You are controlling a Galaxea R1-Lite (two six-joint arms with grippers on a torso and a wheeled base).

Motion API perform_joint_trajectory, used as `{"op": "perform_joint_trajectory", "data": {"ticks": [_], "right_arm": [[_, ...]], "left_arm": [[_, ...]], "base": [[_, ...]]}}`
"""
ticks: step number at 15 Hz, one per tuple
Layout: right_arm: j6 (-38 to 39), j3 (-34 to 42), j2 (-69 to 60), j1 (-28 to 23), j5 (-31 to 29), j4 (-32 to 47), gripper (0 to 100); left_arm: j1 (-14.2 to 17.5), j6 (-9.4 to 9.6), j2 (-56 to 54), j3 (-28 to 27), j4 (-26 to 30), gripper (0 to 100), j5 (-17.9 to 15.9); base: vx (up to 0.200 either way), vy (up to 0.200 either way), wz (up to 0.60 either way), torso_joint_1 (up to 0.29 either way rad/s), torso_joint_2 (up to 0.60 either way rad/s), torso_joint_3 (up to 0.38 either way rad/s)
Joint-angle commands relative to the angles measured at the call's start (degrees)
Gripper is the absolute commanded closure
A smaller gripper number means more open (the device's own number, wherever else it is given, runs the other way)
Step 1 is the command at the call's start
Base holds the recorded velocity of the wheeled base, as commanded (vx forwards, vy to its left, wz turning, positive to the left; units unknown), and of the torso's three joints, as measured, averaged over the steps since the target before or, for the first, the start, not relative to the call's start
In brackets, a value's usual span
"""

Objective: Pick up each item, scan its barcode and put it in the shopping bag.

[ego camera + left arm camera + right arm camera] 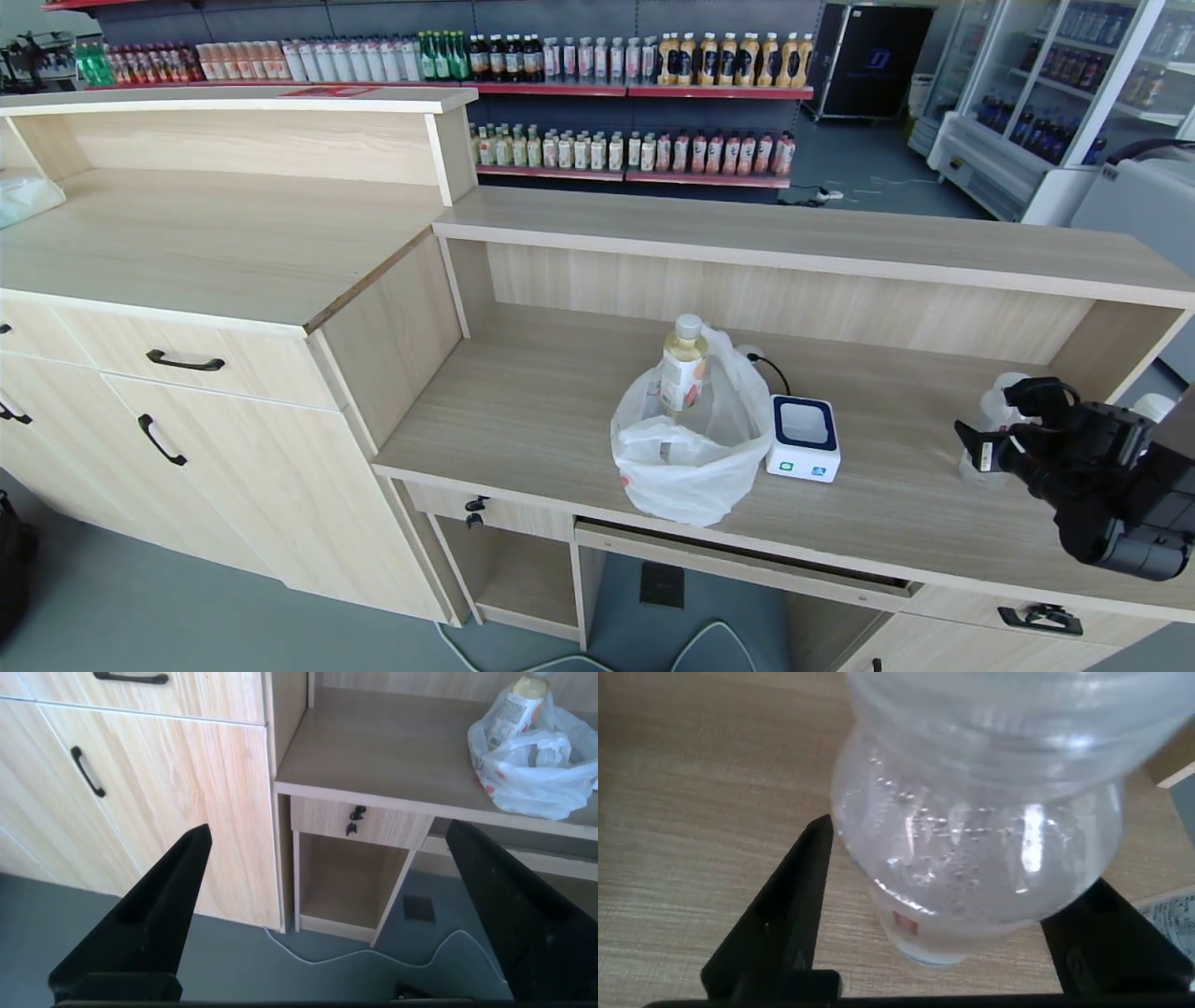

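A white plastic shopping bag [686,457] stands open at the middle of the lower counter [523,411], with a yellowish drink bottle [683,369] upright inside it. Just to its right sits a white and blue barcode scanner [803,437]. At the counter's right end a clear bottle [997,403] stands upright. My right gripper [994,422] is open, with one finger on each side of it. The right wrist view has the clear bottle [971,840] close between the spread fingers [799,905]. My left gripper [329,833] hangs open and holds nothing, above counter height in front of the cabinet. The bag [533,761] lies off to one side of it.
A raised ledge [794,233] runs behind the lower counter, and a taller counter [205,243] with drawers and doors stands to the left. A second clear bottle [1154,407] peeks out behind the right arm. The scanner's cable [773,369] runs behind the bag. Drink shelves line the far wall.
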Motion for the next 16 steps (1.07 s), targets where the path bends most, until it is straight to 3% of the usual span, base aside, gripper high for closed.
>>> {"op": "perform_joint_trajectory", "data": {"ticks": [1, 12, 16], "right_arm": [[0.0, -1.8, 0.5, -0.1, 0.1, 0.0, 100], [1.8, -2.3, 0.4, -0.3, 0.1, 0.0, 100], [6.7, -2.4, -4.6, 1.3, 0.1, 4.5, 100]], "left_arm": [[0.0, -0.08, 0.1, 0.0, 0.0, 0, 0.0], [0.0, 0.01, 0.0, 0.0, 0.0, 0, 0.0], [0.0, 0.01, 0.0, 0.0, 0.0, 0, 0.0]], "base": [[0.000, 0.000, 0.00, 0.000, 0.00, 0.000], [0.000, 0.000, 0.00, 0.000, 0.00, 0.000], [0.000, 0.000, 0.00, 0.000, 0.00, 0.000]]}}
